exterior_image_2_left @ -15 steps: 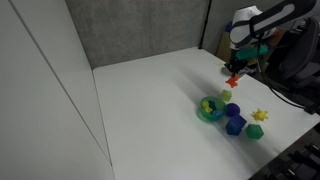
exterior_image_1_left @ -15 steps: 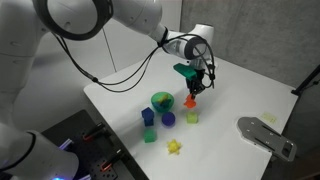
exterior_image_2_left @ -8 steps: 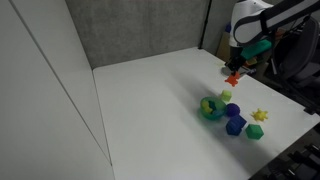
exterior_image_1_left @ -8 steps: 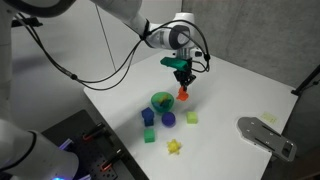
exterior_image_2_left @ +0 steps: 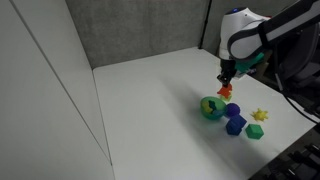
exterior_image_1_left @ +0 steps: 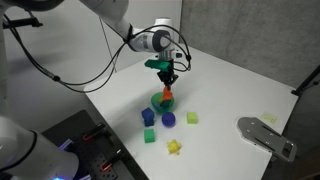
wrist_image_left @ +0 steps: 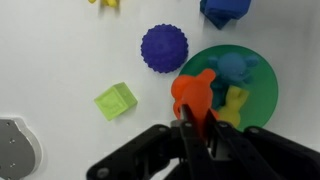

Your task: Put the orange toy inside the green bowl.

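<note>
My gripper [wrist_image_left: 197,122] is shut on the orange toy [wrist_image_left: 192,93] and holds it in the air over the near rim of the green bowl [wrist_image_left: 262,100]. The bowl holds a blue toy [wrist_image_left: 235,68] and a yellow toy [wrist_image_left: 234,105]. In the first exterior view the gripper [exterior_image_1_left: 166,80] [exterior_image_2_left: 226,82] hangs just above the bowl [exterior_image_1_left: 161,102] [exterior_image_2_left: 211,108] with the orange toy [exterior_image_1_left: 167,93] [exterior_image_2_left: 227,90] at its fingertips.
A purple spiky ball [wrist_image_left: 163,47], a pale yellow-green cube [wrist_image_left: 116,101] and a blue block [wrist_image_left: 224,9] lie round the bowl. A yellow star-like toy [exterior_image_1_left: 174,147] and a small green cube [exterior_image_1_left: 149,136] lie nearer the table's front. A grey object [exterior_image_1_left: 266,135] sits at the edge.
The gripper has carried the orange toy sideways across the table, from beside the bowl to just over the bowl. The toys on the table have not moved.
</note>
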Controlling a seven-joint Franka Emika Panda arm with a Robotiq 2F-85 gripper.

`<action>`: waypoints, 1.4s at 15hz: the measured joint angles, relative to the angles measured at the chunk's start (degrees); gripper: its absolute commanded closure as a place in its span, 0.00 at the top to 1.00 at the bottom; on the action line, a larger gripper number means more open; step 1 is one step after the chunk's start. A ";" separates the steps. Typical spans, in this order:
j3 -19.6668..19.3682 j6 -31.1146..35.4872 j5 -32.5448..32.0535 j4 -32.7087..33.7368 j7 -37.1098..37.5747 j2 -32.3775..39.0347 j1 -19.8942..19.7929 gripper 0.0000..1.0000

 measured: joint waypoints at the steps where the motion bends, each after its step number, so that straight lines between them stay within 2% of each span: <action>1: 0.26 0.41 0.00 -0.62 0.00 0.08 0.36 0.04; 4: 0.52 1.46 -0.11 -2.05 0.00 0.62 1.08 0.04; 5: 0.52 1.92 -0.36 -2.39 0.00 0.83 1.18 0.37; 6: 0.52 2.31 -0.67 -2.69 0.00 1.04 1.23 0.39; 7: 0.51 2.51 -0.76 -2.92 0.00 1.19 1.24 0.45; 14: 0.40 1.65 -0.73 -3.02 0.00 0.63 1.17 0.99; 21: 0.56 -10.22 -0.01 -2.78 -0.33 -8.10 0.77 1.00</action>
